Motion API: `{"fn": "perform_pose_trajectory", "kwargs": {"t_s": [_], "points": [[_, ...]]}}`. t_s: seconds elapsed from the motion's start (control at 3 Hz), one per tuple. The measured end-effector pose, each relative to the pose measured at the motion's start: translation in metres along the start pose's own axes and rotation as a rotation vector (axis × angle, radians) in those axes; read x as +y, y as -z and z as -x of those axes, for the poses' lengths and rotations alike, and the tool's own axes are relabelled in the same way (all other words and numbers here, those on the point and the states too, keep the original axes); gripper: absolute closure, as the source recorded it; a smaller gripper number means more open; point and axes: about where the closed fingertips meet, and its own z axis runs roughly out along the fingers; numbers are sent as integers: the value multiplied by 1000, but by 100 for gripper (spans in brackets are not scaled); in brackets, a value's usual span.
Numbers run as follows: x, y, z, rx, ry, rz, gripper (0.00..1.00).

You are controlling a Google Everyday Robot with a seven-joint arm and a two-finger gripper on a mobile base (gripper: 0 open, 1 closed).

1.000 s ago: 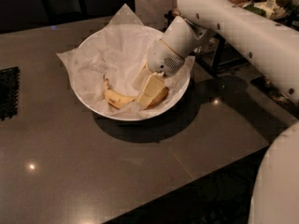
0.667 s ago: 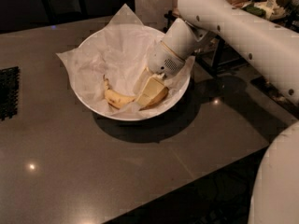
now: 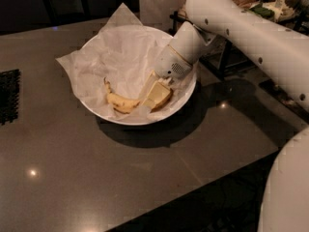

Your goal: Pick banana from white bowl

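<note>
Grasp is the step in hand: the pale two-finger gripper [image 3: 155, 93] sits low inside the wide round white paper-lined bowl [image 3: 126, 122], seemingly clamped on the right end of the curved speckled yellow banana [image 3: 120, 102] lying there, which next calls for a slow, straight lift clear of the bowl

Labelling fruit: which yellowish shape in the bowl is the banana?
The curved, speckled banana with the dark stem; the paler, blocky shape at its other end is the gripper, down inside the bowl.

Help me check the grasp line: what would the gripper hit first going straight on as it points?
Most likely the banana: the gripper points down-left into the white bowl, right at the banana's right end. Depth is unclear.
</note>
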Motion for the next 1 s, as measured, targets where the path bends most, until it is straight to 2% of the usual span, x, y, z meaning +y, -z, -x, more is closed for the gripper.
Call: {"fn": "perform_pose_trajectory", "kwargs": {"t_s": [0.33, 0.67, 1.0], "points": [[0, 0, -1, 0, -2, 1, 100], [6, 5, 4, -14, 27, -15, 100], [19, 20, 17, -66, 99, -43, 100]]}}
